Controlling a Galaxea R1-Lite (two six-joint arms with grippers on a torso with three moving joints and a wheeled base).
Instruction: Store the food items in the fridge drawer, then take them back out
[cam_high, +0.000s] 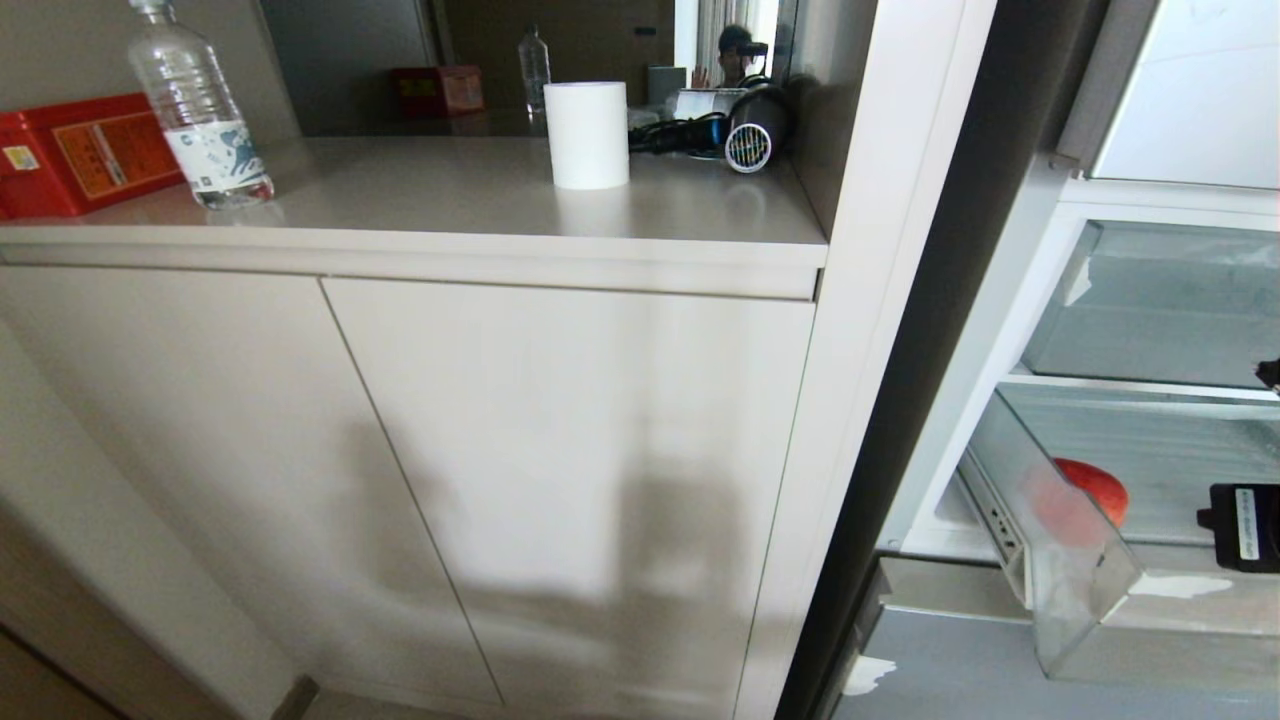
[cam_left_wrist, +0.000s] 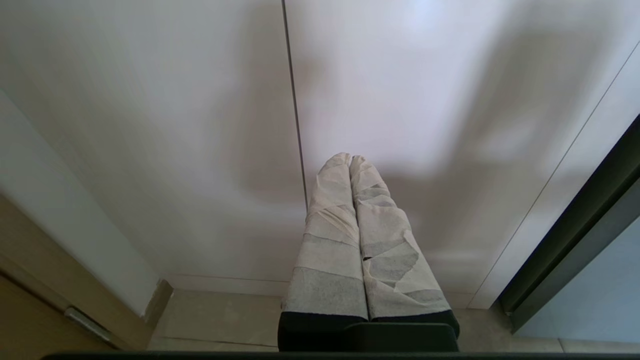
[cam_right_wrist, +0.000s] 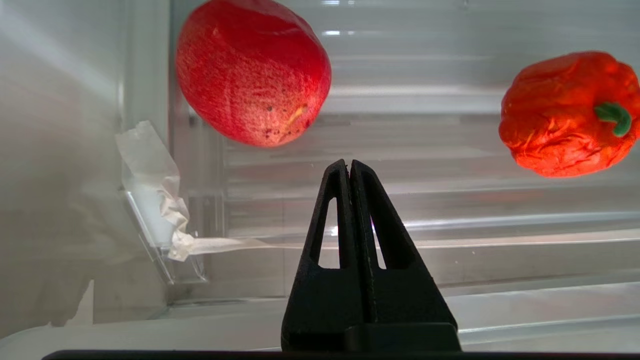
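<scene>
Fridge drawer (cam_right_wrist: 450, 295): clear plastic bin with ribbed floor, pulled out of the open fridge; serves as the landmark for all entries below; a strip of crumpled pale tape (cam_right_wrist: 165, 210) clings to one inner corner

Red apple (cam_right_wrist: 252, 72): lies on the ribbed floor inside the drawer, near the corner with the tape; in the head view it shows as a red shape (cam_high: 1095, 490) behind the drawer's clear side wall

Red-orange bell pepper (cam_right_wrist: 567, 115): bumpy, wrinkled skin, green stem; lies on the drawer floor, well apart from the apple

Right gripper (cam_right_wrist: 350, 167): black fingers pressed together, holding nothing; the tips hover over the drawer floor between the apple and the pepper, nearer the apple, touching neither

Left gripper (cam_left_wrist: 350, 160): tape-wrapped fingers pressed together, empty; away from the drawer, facing pale cabinet doors (cam_left_wrist: 400, 125)

Counter (cam_high: 450, 200): beside the fridge, above the cabinet doors; carries a water bottle (cam_high: 195, 110), a red box (cam_high: 80, 150), a white cylinder (cam_high: 587, 135) and a hair dryer (cam_high: 735, 130)
</scene>
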